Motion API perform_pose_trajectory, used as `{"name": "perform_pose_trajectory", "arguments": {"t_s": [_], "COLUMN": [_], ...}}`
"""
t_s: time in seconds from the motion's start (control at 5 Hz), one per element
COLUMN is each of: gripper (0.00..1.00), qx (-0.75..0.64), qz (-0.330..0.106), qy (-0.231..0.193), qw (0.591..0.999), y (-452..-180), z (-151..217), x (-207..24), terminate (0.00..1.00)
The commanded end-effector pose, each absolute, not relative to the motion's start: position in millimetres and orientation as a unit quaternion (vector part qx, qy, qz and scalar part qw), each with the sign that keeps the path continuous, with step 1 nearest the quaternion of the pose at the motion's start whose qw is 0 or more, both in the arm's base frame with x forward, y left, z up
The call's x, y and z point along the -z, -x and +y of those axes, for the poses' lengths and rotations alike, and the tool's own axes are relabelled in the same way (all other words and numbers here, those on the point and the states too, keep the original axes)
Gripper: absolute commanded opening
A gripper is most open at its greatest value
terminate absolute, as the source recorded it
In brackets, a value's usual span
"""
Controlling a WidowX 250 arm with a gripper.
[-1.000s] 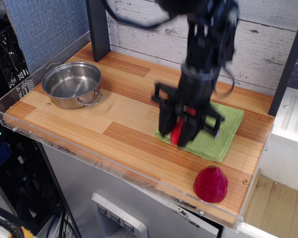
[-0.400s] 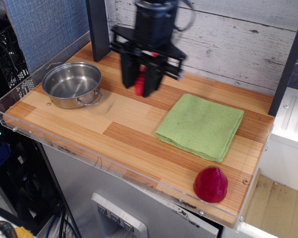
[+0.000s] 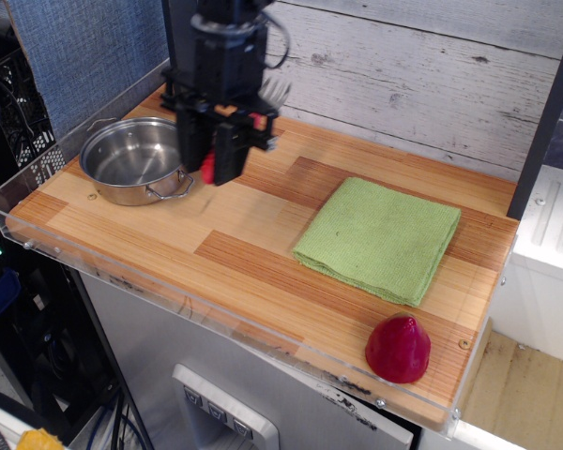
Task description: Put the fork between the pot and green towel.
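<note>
My black gripper (image 3: 210,172) is shut on the fork (image 3: 207,169). The red handle end shows between the fingers and the grey tines (image 3: 276,91) stick up behind the wrist. The gripper hangs just right of the steel pot (image 3: 131,155), by the pot's near loop handle, above the wooden top. The green towel (image 3: 380,234) lies folded flat to the right, well apart from the gripper. I cannot tell whether the fork touches the table.
A dark red dome-shaped object (image 3: 398,349) sits near the front right corner. A clear plastic rim (image 3: 169,305) runs along the front and left edges. A black post (image 3: 185,56) stands behind the pot, and a wood-plank wall backs the table.
The gripper has carried the fork from over the green towel up and leftward across the back of the table, then down beside the pot. The towel now lies uncovered.
</note>
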State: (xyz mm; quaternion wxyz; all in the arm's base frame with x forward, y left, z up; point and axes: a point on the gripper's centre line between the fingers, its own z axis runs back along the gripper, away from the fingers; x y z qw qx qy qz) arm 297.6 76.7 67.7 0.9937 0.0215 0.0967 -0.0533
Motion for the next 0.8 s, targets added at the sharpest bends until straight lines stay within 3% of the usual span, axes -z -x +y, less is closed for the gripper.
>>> {"name": "perform_pose_trajectory", "arguments": {"t_s": [0.0,0.4,0.6], "gripper": [0.00,0.00,1.00], "qx": [0.080,0.077,0.063], "qz": [0.106,0.132,0.146], "qy": [-0.013,-0.016,-0.011], "qw": [0.991,0.988,0.987], "y": [-322.8,-328.1,-326.8], "z": [79.4,73.0,73.1], "x": [-44.1,-27.0,-24.5], "terminate": [0.00,0.00,0.00]}}
